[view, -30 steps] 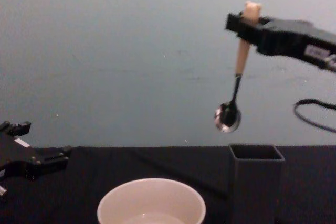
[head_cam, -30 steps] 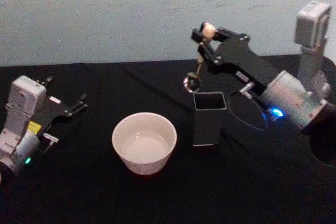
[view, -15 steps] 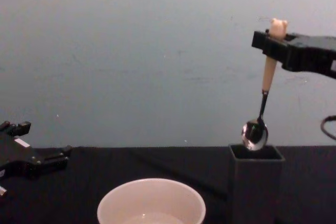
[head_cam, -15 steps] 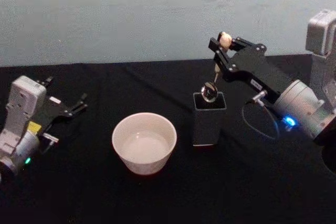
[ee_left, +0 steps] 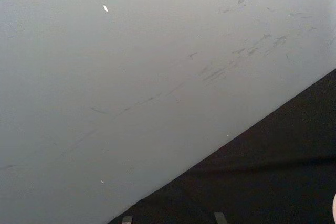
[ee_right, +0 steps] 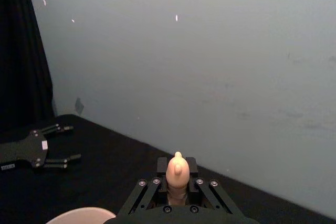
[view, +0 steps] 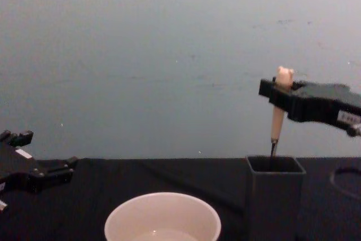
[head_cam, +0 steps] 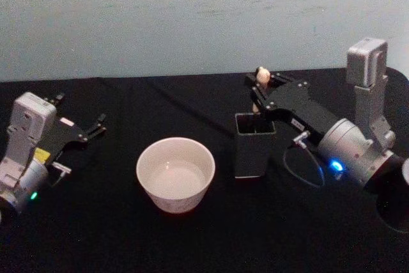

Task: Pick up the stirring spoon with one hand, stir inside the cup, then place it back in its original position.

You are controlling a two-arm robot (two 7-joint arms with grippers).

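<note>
Pretty much at the end: right hand (view: 280, 95) is clamped on the stirring spoon (view: 277, 118), bowl sunk inside the dark holder (view: 274, 196) beside the cup (head_cam: 176, 174). Only letting go is left. Left hand (head_cam: 89, 130) sits parked, fingers apart.

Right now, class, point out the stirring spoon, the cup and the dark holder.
stirring spoon (view: 277, 122), chest view, on the beige handle.
cup (head_cam: 176, 182), head view, on the inner wall.
dark holder (head_cam: 250, 155), head view, on the front wall.
</note>
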